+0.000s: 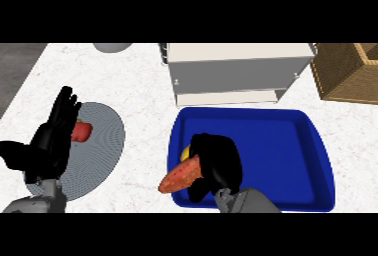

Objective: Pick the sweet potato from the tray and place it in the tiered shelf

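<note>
Your right robot hand [220,161] is curled round the sweet potato [181,177] over the near-left corner of the tray [288,150]. The tiered shelf [236,75] sits just behind the tray. Heads up: the potato pokes out sideways, so it could clip the shelf going in.

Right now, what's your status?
Right hand shut on sweet potato, at tray left edge. Left hand open, resting at left. Shelf beyond tray, nothing seen between.
</note>
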`<state>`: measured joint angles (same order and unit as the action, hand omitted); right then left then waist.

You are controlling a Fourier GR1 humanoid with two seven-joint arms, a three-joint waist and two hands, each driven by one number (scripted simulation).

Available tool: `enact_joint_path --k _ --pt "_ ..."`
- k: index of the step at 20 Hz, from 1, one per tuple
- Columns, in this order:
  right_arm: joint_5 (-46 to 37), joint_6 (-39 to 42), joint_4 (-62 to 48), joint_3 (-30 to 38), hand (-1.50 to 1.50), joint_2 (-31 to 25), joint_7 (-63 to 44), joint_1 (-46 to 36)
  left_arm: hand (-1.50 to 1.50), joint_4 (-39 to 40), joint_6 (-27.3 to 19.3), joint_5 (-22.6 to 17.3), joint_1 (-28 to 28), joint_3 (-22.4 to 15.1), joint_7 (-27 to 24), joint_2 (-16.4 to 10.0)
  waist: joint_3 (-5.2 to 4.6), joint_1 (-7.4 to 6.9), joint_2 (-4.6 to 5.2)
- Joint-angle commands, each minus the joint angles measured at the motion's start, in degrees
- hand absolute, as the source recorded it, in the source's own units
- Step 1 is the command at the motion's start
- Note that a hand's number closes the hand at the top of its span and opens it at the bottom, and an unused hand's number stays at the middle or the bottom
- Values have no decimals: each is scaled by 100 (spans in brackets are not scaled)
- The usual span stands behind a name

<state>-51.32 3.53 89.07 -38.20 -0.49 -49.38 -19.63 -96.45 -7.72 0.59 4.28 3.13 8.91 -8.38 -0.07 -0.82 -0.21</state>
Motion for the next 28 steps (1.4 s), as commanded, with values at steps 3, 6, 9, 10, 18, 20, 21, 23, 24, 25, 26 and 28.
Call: enact_joint_path --k 3,6,9,10,18,20,21,23,24,25,26,28 --pt "185 -875 1395 -239 150 47 -1523 -842 0 -69 -140 143 -35 -67 31 82 3 26 -29" --pt "-337 -800 1768 5 150 47 -2227 -1203 0 -117 153 -190 -141 271 -7 -201 -1 60 -35" --pt "-626 -388 2134 260 150 47 -2614 -1469 0 57 5 -14 17 156 -66 -65 -1 126 -24" --pt "-725 -215 2033 434 150 46 -2641 -1617 0 39 -31 -1 -8 144 0 -33 0 109 -16" --pt "-817 -373 1293 1098 150 46 -2348 -2138 0 77 31 -73 294 288 187 -142 3 49 18" --pt "-758 -98 1274 1465 150 46 -2231 -2392 0 200 -23 77 290 160 28 -44 3 65 17" --pt "-686 95 1221 2010 150 46 -1868 -2478 0 99 -25 16 3 65 -83 128 4 62 17" --pt "-723 -243 994 2237 150 -65 -1348 -2186 0 -36 49 12 -148 90 -119 65 5 53 22" --pt "-704 -658 575 2250 150 45 -1142 -2180 0 -147 34 92 61 29 139 4 7 36 29" --pt "-619 -515 592 2539 150 -114 -838 -2203 0 -248 6 84 5 60 286 -2 8 45 25" --pt "-857 -811 504 2333 150 15 -861 -1861 0 -135 75 3 -234 94 -8 59 6 43 26" --pt "-823 -1227 14 2430 150 45 -607 -1954 0 -327 -65 172 -152 -24 131 133 7 27 28"
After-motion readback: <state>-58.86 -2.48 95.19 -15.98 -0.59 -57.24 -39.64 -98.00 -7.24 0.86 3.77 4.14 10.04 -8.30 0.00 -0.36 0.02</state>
